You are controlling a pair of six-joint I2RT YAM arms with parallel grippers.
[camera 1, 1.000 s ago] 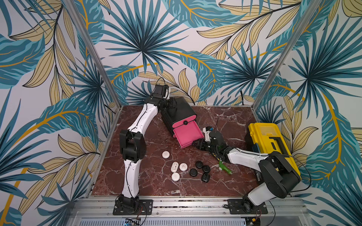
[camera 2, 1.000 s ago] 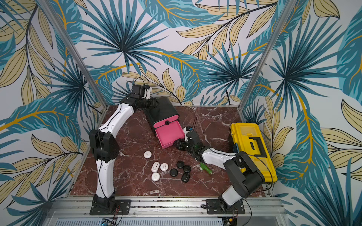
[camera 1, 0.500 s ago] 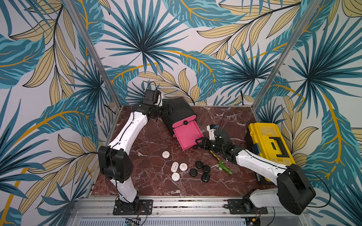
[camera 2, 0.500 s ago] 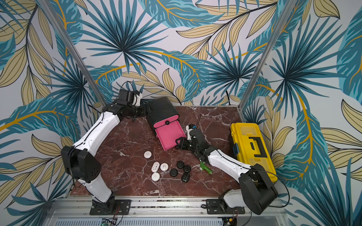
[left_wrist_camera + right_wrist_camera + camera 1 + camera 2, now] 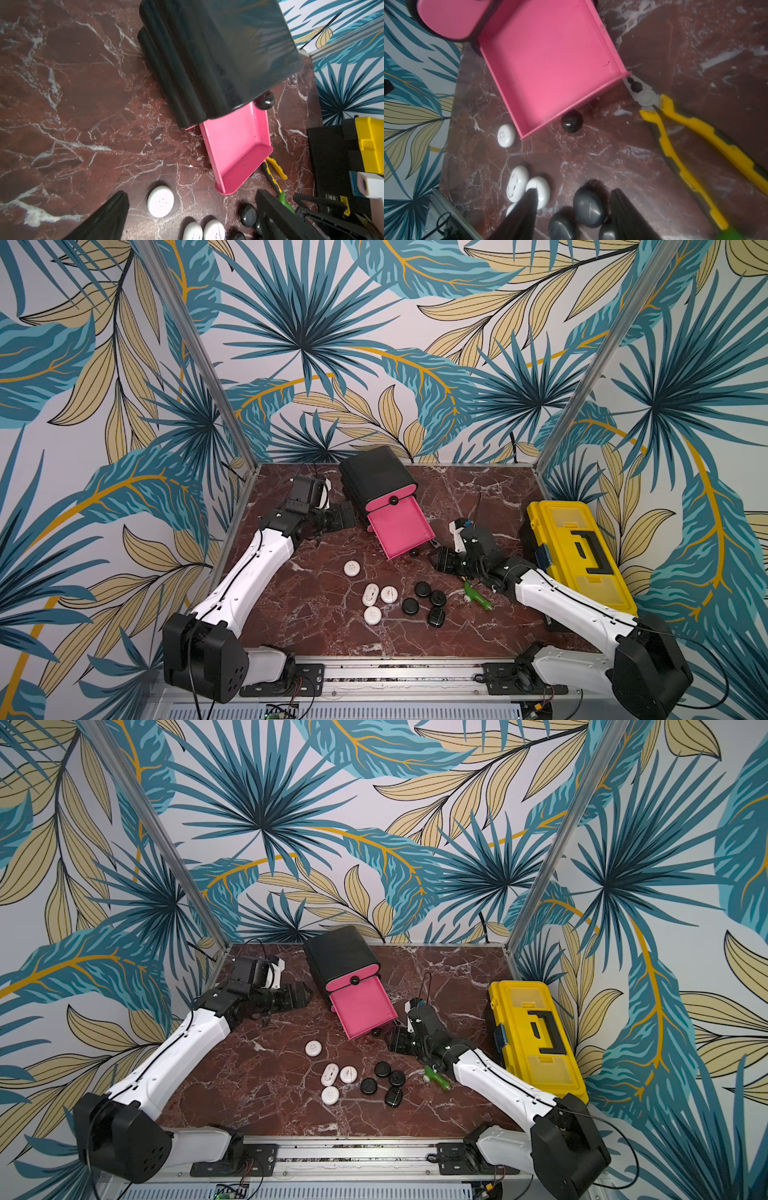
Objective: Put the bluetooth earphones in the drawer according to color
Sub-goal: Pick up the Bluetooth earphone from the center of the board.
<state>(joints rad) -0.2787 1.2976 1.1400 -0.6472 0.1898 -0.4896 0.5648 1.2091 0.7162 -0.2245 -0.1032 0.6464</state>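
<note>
The earphones are nearly all outside the cabinet. You can count four white cases (image 5: 369, 594) and four black cases (image 5: 422, 589) lying in two loose clusters, side by side on the table (image 5: 316, 639) in front of the cabinet (image 5: 376, 472).

No lilac cases show in any view. They may already sit in a closed drawer, but you cannot confirm that from here.

One pink drawer (image 5: 399, 526), the one under the top drawer, is pulled out. Its floor is bare in both wrist views, so nothing has gone into it yet.

Your left gripper (image 5: 348, 515) sits just beside the cabinet's side, jaws spread wide and holding nothing. Your right gripper (image 5: 437, 559) is near the front corner of the pulled-out drawer, jaws apart and also empty.

By my reading, the opening step is done and the sorting of white and black has not started. You have eight cases to move, each colour to its own drawer, so another drawer will need opening.

The pliers (image 5: 675, 133) lie beside the drawer front, close to your right arm's path.
</note>
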